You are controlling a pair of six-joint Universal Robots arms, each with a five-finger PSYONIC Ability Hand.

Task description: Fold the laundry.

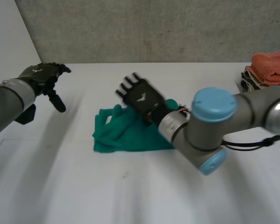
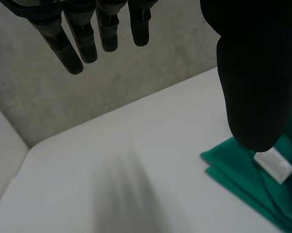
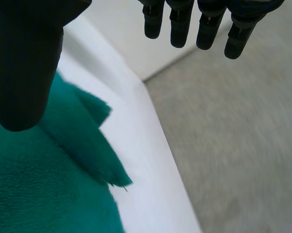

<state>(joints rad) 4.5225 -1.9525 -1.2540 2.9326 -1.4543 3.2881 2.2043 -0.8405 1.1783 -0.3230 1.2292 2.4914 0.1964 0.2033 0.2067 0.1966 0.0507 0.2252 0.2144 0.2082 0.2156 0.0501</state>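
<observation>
Hovering above the rumpled green cloth (image 1: 126, 135), the right robot hand (image 1: 140, 97) is released; the left robot hand (image 1: 39, 74), also released, hangs well apart. Stacked towels (image 1: 272, 65) sit at the bench (image 1: 130, 191) edge.

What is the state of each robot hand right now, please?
Left robot hand: open, holding nothing.
Right robot hand: open, above the crumpled green fabric cloth, holding nothing.

Cloth (image 1: 126, 135) plain teal-green, no pattern, same shade all over. Small white tag (image 2: 275, 165) on it. Table (image 1: 130, 196) plain white. Wall (image 1: 153, 28) mottled grey, faint speckle. Left hand (image 1: 39, 77) and right hand (image 1: 146, 101) black, each with a tiny white mark on its back. Arms (image 1: 251, 111) grey, joint caps (image 1: 214, 103) light blue. Folded stack (image 1: 271, 65): top layers orange-salmon, beige and dark layers under.
</observation>
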